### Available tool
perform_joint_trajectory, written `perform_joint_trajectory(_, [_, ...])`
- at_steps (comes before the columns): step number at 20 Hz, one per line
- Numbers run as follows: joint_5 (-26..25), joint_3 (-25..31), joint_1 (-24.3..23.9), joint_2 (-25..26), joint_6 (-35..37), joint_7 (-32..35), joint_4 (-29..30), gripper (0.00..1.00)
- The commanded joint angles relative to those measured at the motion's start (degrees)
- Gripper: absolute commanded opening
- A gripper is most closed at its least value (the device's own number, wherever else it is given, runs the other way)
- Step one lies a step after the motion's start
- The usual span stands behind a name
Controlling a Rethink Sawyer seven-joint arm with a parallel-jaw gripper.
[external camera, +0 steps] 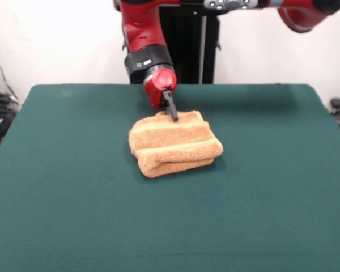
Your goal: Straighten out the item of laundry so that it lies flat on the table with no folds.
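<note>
One towel (174, 143) is here, orange-tan and bunched into a thick folded bundle; two rolled layers can be counted along its near side, stacked one over the other. One counter (73, 187) carries it, covered in a single sheet of dark green cloth. One robot arm (147, 51), red and black, comes down from the top, and it ends in one gripper (172, 115) with dark jaws at the towel's far edge; how many jaw tips show cannot be told. One dark pedestal column (187, 45) stands behind the arm.
</note>
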Motion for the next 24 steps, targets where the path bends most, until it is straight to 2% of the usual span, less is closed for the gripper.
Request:
perform_joint_trajectory(1, [-2.3,3.4,3.2,7.1,-10.3,-3.7,-11.6,1.00])
perform_joint_trajectory(10, [-1.3,2.9,3.2,7.7,-7.7,-3.1,-12.1,1.00])
perform_joint_trajectory(15, [-3.0,1.8,1.2,7.2,-12.7,-1.1,-12.3,1.00])
perform_joint_trajectory(24, [-4.4,1.0,0.5,7.4,-16.2,-0.3,-12.5,1.00])
